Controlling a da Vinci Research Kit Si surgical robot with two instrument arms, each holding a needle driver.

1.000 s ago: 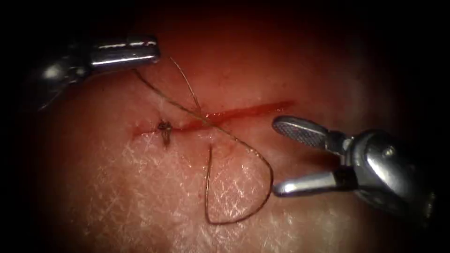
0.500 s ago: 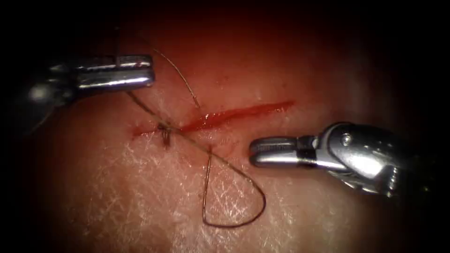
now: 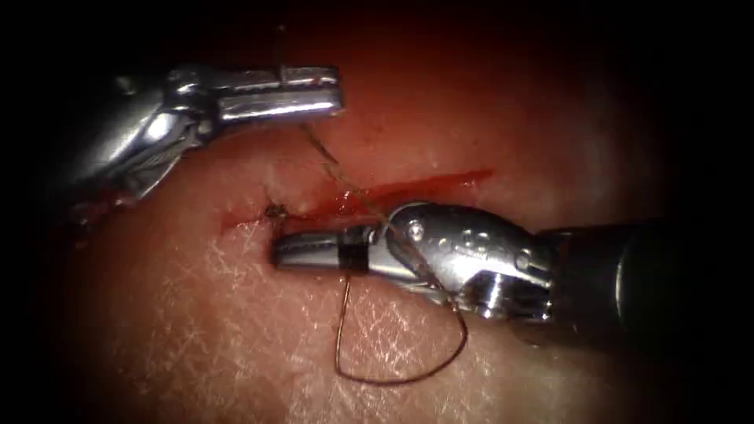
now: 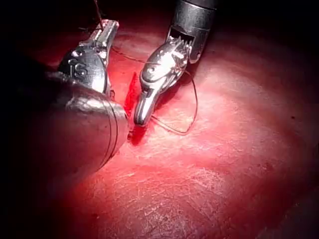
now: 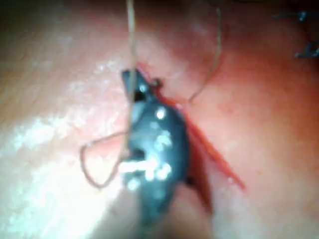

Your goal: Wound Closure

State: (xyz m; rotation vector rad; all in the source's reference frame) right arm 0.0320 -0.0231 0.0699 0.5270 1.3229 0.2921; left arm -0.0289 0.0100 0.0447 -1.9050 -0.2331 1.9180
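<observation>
One slack loop of thread [image 3: 393,379] nearest, lying on the tissue [image 3: 236,330] in front of the cut [image 3: 424,184]. Behind it, right tool [image 3: 284,250], clenched on nothing visible, thread draped over its wrist. Farthest, left tool [image 3: 334,90], clamped on the thread. Seemingly looping for a knot; calls for keeping slack.

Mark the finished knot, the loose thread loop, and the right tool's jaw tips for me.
knot [image 3: 275,212], endoscope view, on the dark tied stitch at the cut's left end.
thread loop [image 3: 393,381], endoscope view, on the bottom of its curve.
right tool [image 3: 287,251], endoscope view, on its closed jaw tips.
</observation>
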